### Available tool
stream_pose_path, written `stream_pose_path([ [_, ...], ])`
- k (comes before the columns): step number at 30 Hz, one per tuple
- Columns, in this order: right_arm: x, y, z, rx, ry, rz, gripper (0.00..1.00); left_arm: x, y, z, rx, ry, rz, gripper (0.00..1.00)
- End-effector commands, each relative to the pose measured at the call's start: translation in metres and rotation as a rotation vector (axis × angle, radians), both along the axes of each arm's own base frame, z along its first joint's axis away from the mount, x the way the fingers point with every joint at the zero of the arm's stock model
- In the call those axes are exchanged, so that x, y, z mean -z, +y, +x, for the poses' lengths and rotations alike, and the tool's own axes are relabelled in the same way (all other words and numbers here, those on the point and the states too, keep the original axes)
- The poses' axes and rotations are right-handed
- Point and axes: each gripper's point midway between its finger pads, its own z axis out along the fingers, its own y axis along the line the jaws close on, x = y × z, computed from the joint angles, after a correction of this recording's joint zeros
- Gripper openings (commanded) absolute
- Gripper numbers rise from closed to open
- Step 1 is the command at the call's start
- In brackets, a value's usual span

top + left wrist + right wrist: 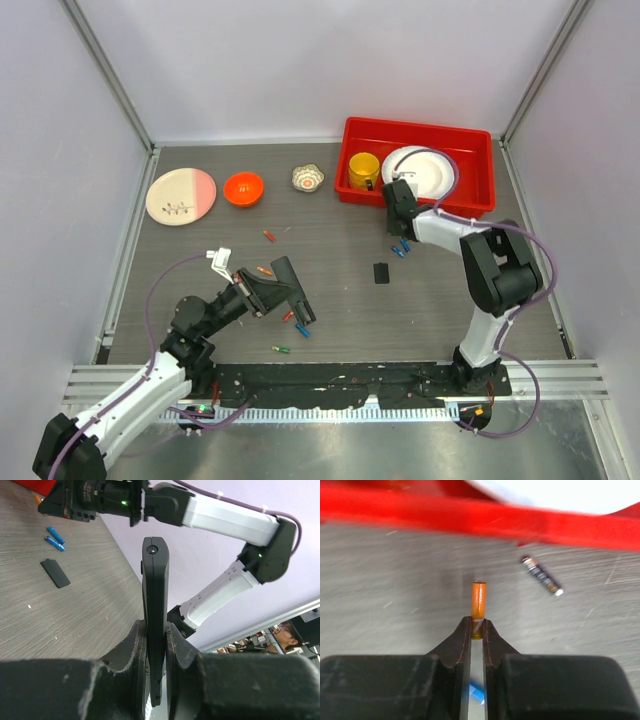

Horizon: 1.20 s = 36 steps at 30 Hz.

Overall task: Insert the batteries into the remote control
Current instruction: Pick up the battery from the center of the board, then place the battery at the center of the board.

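The left gripper is closed on the remote control. Its two fingers press the flat faces of the slim black bar. In the left wrist view the bar stands out past the fingertips, with its edge toward the camera. Seen from above, the remote is well apart from the red bin, off the bin's front-left corner and toward the arm bases.

The right gripper is just in front of the bin's front wall. Its jaws are narrow and pinch the lower end of an orange battery. The rest of this battery points toward the red wall. A dark battery lies on the table, close to the same wall and a little to the side of the held one.

Two blue batteries lie side by side just in front of the bin, next to the right gripper. The small black flat piece lies a little farther from the bin in the same direction.

Other batteries lie far from the bin, near the remote:
- an orange one
- a red and blue pair
- a green one, the farthest from the bin
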Motion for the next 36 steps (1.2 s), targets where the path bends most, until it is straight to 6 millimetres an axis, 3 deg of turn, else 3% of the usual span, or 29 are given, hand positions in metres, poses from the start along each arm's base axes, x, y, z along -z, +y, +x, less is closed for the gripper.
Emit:
stream_pose_path([
  [1, -0.073, 0.062, -0.015, -0.098, -0.168, 0.076, 0.01, -0.004, 0.003, 0.001, -0.018, -0.041, -0.016, 0.0],
  [5, -0.06, 0.084, -0.044, -0.108, -0.061, 0.094, 0.01, -0.002, 0.003, 0.005, -0.033, -0.029, -0.01, 0.0],
  [10, -0.049, 0.108, -0.065, -0.112, 0.01, 0.154, 0.01, -0.003, 0.004, 0.01, -0.055, -0.02, -0.02, 0.0],
  [11, -0.04, 0.109, -0.074, -0.117, 0.056, 0.127, 0.01, -0.003, 0.004, 0.01, -0.055, -0.019, -0.023, 0.0],
  [13, -0.044, 0.122, -0.08, -0.153, 0.074, 0.104, 0.01, -0.004, 0.004, 0.01, -0.056, -0.02, -0.026, 0.0],
  [18, -0.02, 0.138, -0.107, -0.223, 0.178, 0.047, 0.01, -0.002, 0.004, 0.011, -0.057, -0.016, -0.027, 0.0],
  [27, 0.005, 0.144, -0.121, -0.253, 0.228, 0.045, 0.03, 0.0, 0.004, 0.008, -0.045, -0.01, -0.028, 0.0],
  [36, 0.015, 0.145, -0.123, -0.261, 0.256, 0.031, 0.27, 0.004, 0.005, 0.007, -0.052, -0.003, -0.025, 0.0],
])
